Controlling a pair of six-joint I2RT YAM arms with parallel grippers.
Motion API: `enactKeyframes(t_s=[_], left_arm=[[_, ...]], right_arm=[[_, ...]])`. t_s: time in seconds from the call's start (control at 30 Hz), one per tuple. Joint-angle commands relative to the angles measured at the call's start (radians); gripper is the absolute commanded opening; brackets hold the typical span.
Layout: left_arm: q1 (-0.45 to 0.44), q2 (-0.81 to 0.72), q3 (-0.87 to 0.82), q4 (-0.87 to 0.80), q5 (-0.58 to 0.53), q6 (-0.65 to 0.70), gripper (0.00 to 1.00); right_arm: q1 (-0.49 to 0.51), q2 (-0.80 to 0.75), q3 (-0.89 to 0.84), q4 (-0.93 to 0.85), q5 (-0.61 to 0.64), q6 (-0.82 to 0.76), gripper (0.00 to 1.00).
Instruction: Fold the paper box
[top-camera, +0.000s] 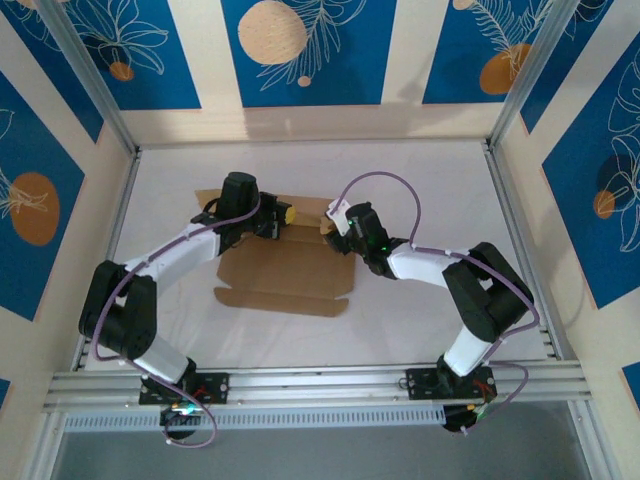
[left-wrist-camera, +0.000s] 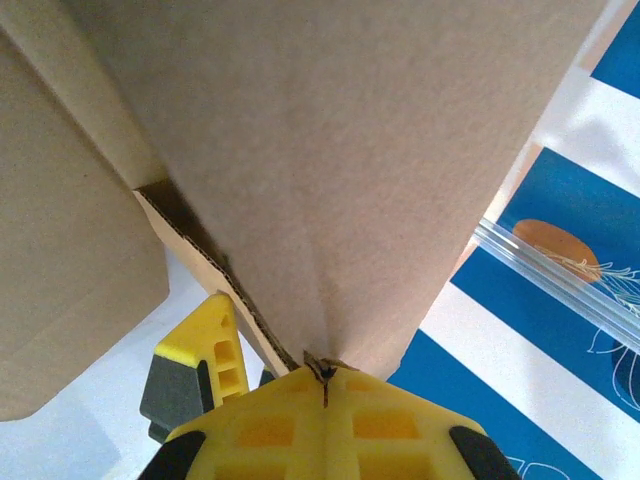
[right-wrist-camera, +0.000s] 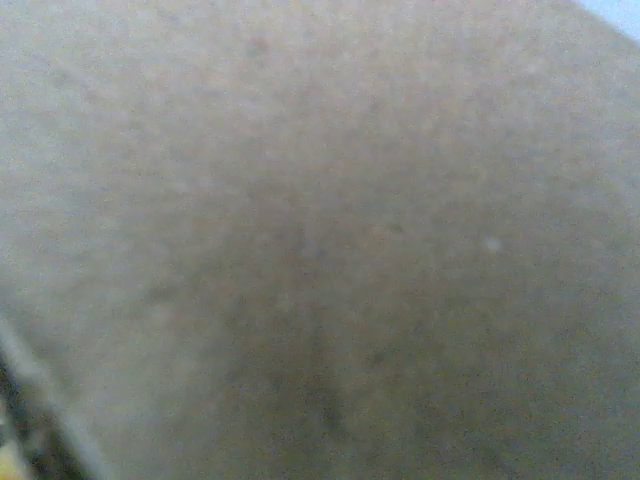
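The paper box (top-camera: 285, 272) is a plain brown die-cut cardboard sheet lying mid-table, its far flaps lifted. My left gripper (top-camera: 284, 214) is at the far edge of the sheet. In the left wrist view its yellow jaws (left-wrist-camera: 326, 378) are pressed together on the tip of a raised cardboard panel (left-wrist-camera: 330, 170). My right gripper (top-camera: 337, 224) is at the sheet's far right flap. The right wrist view has blurred cardboard (right-wrist-camera: 320, 200) right against the lens, hiding the fingers, so I cannot tell whether they are open or shut.
An aluminium frame post (left-wrist-camera: 560, 270) and blue-and-white patterned walls (top-camera: 300, 50) enclose the white table (top-camera: 440, 190). A second yellow-and-grey finger piece (left-wrist-camera: 205, 365) shows just left of my left jaws, behind the cardboard edge.
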Motion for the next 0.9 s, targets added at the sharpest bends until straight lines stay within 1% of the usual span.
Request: enactKeyframes(t_s=[0.0, 0.17, 0.27, 0.33, 0.5, 0.6, 0.83, 0.87], left_arm=[[-0.017, -0.034, 0.032, -0.042, 0.079, -0.008, 0.0], [-0.024, -0.043, 0.041, -0.053, 0.083, -0.007, 0.0], [-0.036, -0.048, 0.033, -0.059, 0.077, -0.007, 0.0], [-0.045, -0.047, 0.019, -0.048, 0.076, -0.019, 0.0], [-0.053, -0.051, 0.005, -0.031, 0.072, -0.037, 0.0], [-0.057, -0.057, 0.012, -0.033, 0.065, -0.039, 0.0], [-0.077, -0.064, 0.007, -0.036, 0.043, -0.066, 0.0], [-0.08, -0.069, 0.001, -0.032, 0.037, -0.073, 0.0]], right_arm=[[-0.008, -0.02, 0.024, 0.036, -0.029, -0.008, 0.6], [-0.008, 0.016, 0.075, -0.005, 0.005, 0.012, 0.59], [-0.006, 0.031, 0.103, -0.02, 0.027, 0.036, 0.57], [-0.007, 0.039, 0.119, -0.031, 0.032, 0.05, 0.54], [-0.013, 0.055, 0.158, -0.076, 0.069, 0.087, 0.39], [-0.021, 0.06, 0.173, -0.096, 0.083, 0.116, 0.35], [-0.027, 0.081, 0.214, -0.163, 0.132, 0.174, 0.29], [-0.028, 0.082, 0.219, -0.173, 0.141, 0.183, 0.26]])
